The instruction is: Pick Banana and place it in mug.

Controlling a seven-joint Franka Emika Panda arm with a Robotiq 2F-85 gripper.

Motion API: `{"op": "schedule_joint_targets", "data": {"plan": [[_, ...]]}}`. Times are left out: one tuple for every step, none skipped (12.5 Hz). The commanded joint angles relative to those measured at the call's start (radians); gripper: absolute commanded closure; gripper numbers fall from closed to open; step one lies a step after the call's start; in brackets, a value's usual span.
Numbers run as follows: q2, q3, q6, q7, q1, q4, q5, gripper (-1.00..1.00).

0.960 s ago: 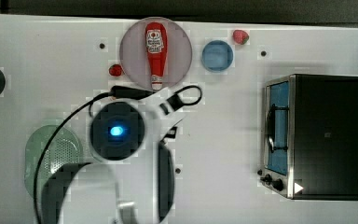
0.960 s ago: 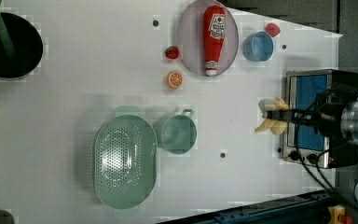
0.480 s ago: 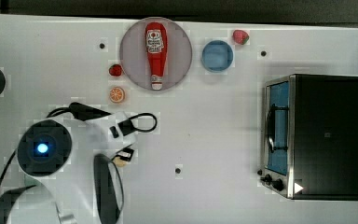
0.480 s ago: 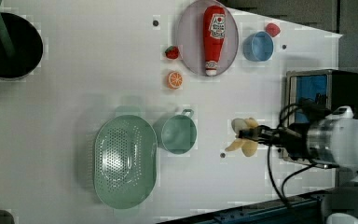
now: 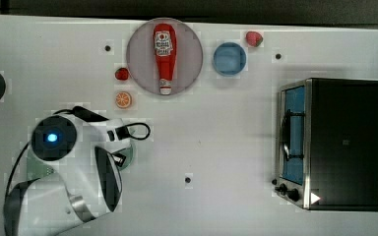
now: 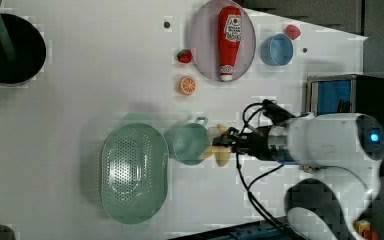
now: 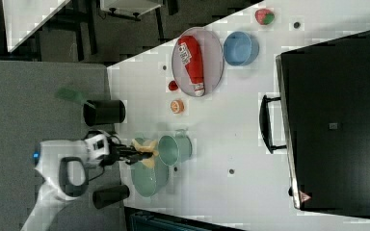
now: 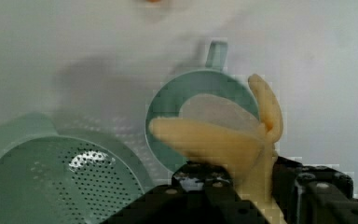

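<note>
Left view, perforated oval dish (image 6: 132, 172): pale green, on the white table (image 6: 80, 90), to the left view's left of the mug and touching or nearly touching it; the thing lying furthest from the gripper along this line.
Left view, mug (image 6: 190, 143): small teal cup with its little handle toward the orange slice (image 6: 187, 85); it stands just to the left view's left of the gripper's tips.
Left view, banana (image 6: 219, 147): pale yellow toy, clamped at its stem end by the gripper, its lobes fanning out over the mug's near rim.
Left view, gripper (image 6: 234, 144): black fingers closed on the banana; the white arm runs off to the left view's right, in front of the toaster oven (image 6: 347, 97).
Right view, order: gripper (image 7: 134, 154), then banana (image 7: 145, 150), then mug (image 7: 174, 149), with the oval dish (image 7: 149, 178) below the banana.
Wrist view, banana (image 8: 223, 140): held just ahead of the fingers (image 8: 223, 184), one lobe lying across the mouth of the mug (image 8: 168, 105), another curling along its right rim.
Wrist view, oval dish (image 8: 60, 182): beside the mug, its holes plain.
Top view, gripper region: the arm's white body covers the banana; a sliver of the mug (image 5: 128, 153) shows just past it.
Top view, beyond the gripper: red ketchup bottle (image 5: 164, 56) on a round plate (image 5: 189, 51), blue cup (image 5: 229, 58), well apart from the tool.
</note>
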Motion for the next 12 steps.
{"op": "schedule_joint_targets", "data": {"plan": [[0.009, 0.016, 0.061, 0.062, -0.009, -0.036, -0.004, -0.10], [0.017, 0.015, 0.077, 0.062, -0.009, -0.045, -0.004, -0.32], [0.022, 0.014, 0.077, 0.062, -0.009, -0.051, -0.004, -0.55], [0.023, 0.014, 0.077, 0.062, -0.009, -0.053, -0.004, -0.78], [0.022, 0.014, 0.077, 0.062, -0.009, -0.053, -0.004, -0.99], [0.022, 0.014, 0.077, 0.062, -0.009, -0.053, -0.004, -1.00], [0.021, 0.013, 0.080, 0.062, -0.010, -0.050, -0.004, -1.00], [0.017, 0.008, 0.085, 0.062, -0.012, -0.043, -0.004, -1.00], [0.009, -0.002, 0.086, 0.062, -0.017, -0.032, -0.004, -1.00], [-0.003, -0.021, 0.085, 0.062, -0.023, -0.019, -0.004, -1.00], [-0.021, -0.049, 0.082, 0.062, -0.031, -0.005, -0.004, -1.00], [-0.043, -0.086, 0.071, 0.062, -0.039, 0.009, -0.004, -1.00]]}}
